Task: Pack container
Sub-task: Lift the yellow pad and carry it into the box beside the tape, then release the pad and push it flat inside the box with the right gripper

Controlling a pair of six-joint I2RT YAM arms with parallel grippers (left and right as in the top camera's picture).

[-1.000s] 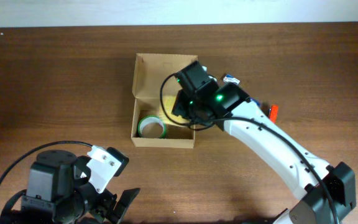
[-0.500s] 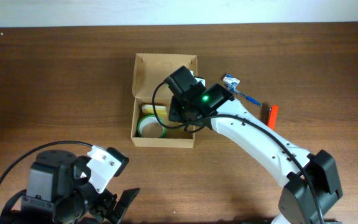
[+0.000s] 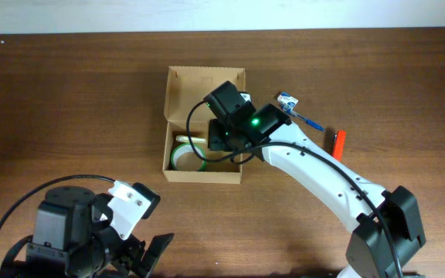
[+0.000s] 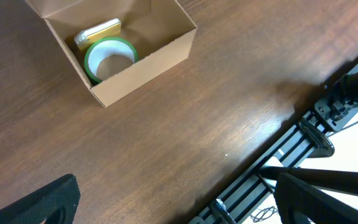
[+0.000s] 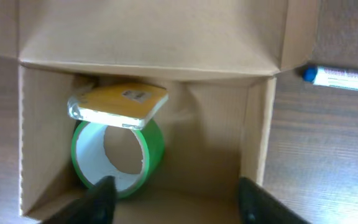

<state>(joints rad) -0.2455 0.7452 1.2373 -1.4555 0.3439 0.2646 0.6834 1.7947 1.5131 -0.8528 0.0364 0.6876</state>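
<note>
The container [image 3: 178, 80] is a tan cardboard box with its flap lid open, at the table's middle. It also shows in the left wrist view [image 4: 138, 62] and the right wrist view [image 5: 148, 37]. Inside lie a green tape roll [image 5: 120, 152] and a flat yellow pack [image 5: 118, 104] that rests on the roll's top edge. My right gripper [image 5: 173, 199] is open and empty, right over the box opening. My left gripper [image 4: 173, 199] is open and empty near the table's front edge, well short of the box.
A blue-capped pen [image 3: 296, 108] and a red marker [image 3: 338, 141] lie on the wood to the right of the box. The pen's tip shows in the right wrist view [image 5: 344, 78]. The table's front edge and a rail frame [image 4: 303, 143] are by my left gripper.
My right gripper moved left over the box in the first half second. The yellow pack now lies in the box on the tape roll. The left arm has not moved.
</note>
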